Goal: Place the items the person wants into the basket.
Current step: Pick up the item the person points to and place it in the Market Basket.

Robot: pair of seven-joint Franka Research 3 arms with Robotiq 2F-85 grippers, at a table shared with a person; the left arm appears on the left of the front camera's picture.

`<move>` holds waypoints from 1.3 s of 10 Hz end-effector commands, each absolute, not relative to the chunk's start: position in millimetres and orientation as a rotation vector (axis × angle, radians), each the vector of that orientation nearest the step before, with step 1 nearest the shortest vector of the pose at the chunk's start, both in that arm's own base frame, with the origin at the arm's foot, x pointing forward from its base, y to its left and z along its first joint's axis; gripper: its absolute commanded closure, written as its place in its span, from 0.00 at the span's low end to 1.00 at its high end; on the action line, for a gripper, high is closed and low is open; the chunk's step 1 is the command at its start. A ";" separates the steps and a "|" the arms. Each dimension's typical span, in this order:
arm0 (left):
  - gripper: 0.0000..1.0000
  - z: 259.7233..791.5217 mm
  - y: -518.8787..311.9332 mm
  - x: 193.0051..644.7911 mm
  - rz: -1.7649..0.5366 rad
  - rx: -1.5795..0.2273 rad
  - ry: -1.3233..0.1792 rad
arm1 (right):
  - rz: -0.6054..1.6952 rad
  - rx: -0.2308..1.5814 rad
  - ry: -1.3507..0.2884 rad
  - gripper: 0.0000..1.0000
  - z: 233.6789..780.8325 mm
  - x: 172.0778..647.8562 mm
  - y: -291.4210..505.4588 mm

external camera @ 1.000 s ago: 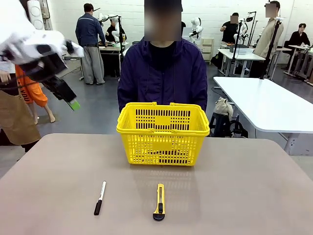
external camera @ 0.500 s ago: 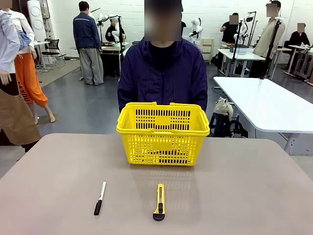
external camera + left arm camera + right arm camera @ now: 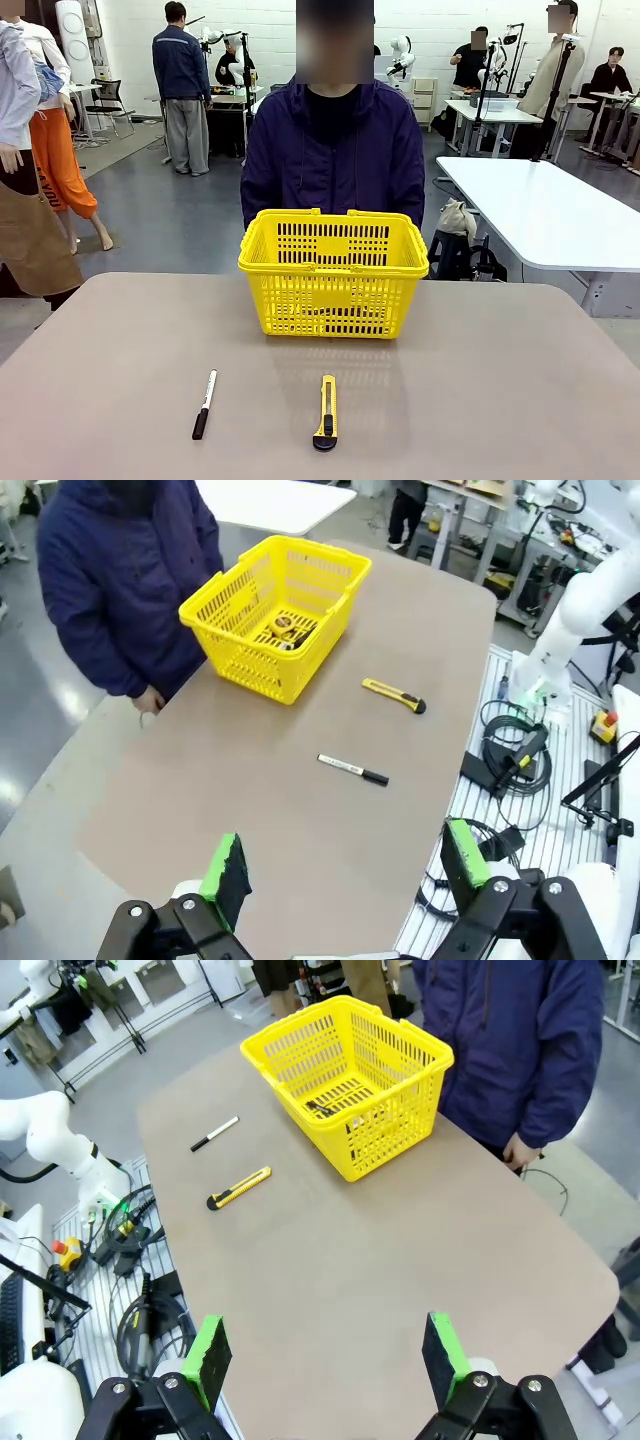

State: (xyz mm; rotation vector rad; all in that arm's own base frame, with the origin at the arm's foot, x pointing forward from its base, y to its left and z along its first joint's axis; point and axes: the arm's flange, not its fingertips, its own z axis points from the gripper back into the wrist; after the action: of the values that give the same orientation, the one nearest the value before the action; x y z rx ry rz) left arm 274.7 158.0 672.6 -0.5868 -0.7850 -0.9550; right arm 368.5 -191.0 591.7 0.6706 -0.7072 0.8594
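**With basket loaded, both grippers apart and empty**

We see the tape measure [image 3: 283, 623] inside the basket [image 3: 333, 268] mid-worktop [image 3: 500, 400], facing the person [image 3: 333, 150]. Left gripper [image 3: 345, 872] and right gripper [image 3: 326, 1352] hang high, fingers spread. Marker [image 3: 204, 404] and knife [image 3: 326, 411] lie outside.

The basket [image 3: 333, 272] sits far-centre on the tabletop [image 3: 500, 400]; the marker [image 3: 204, 403] lies left of the utility knife [image 3: 326, 411], both nearer; the person [image 3: 333, 150] stands behind.

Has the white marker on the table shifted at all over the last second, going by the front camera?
No. The white marker lies at the same angle, left of the utility knife and nearer than the yellow basket, with the same gaps as before.
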 end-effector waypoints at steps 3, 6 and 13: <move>0.00 668.3 145.2 257.8 -0.955 -0.558 -0.827 | 0.870 0.672 -0.704 0.00 593.3 369.8 -190.7; 0.00 675.7 151.8 255.6 -0.947 -0.549 -0.797 | 0.870 0.672 -0.704 0.00 593.3 369.8 -190.7; 0.00 675.7 151.8 255.6 -0.947 -0.549 -0.797 | 0.870 0.672 -0.704 0.00 593.3 369.8 -190.7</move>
State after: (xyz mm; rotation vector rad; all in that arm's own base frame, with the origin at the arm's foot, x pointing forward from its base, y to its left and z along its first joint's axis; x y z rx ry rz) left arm 256.3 151.3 674.6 -0.5483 -0.7914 -0.9433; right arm 368.5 -191.0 591.7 0.6706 -0.7072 0.8594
